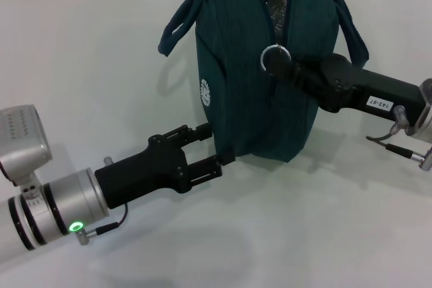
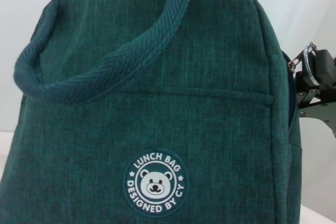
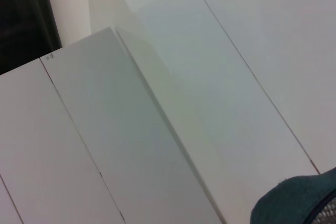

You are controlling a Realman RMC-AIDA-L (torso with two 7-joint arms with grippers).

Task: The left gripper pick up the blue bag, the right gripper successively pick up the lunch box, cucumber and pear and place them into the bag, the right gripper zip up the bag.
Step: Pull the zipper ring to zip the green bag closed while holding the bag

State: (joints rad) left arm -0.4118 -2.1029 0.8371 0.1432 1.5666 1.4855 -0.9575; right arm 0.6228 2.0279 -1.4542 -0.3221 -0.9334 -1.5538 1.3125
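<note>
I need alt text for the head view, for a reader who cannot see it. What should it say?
A blue bag stands on a white table, its top partly open and showing silver lining. The left end effector grips its lower edge, and the right end effector is at the ring zipper pull.

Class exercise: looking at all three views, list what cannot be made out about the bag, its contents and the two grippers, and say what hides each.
- Bag contents: head view shows only a sliver of foil lining; the fabric hides any lunch box, cucumber or pear.
- Bag top: cut off by the head view's upper edge.
- Left gripper fingertips: hidden at the bag's lower edge.
- Right gripper fingers: at the zipper ring, too dark to tell.
- Right wrist view: only a bag corner.
</note>
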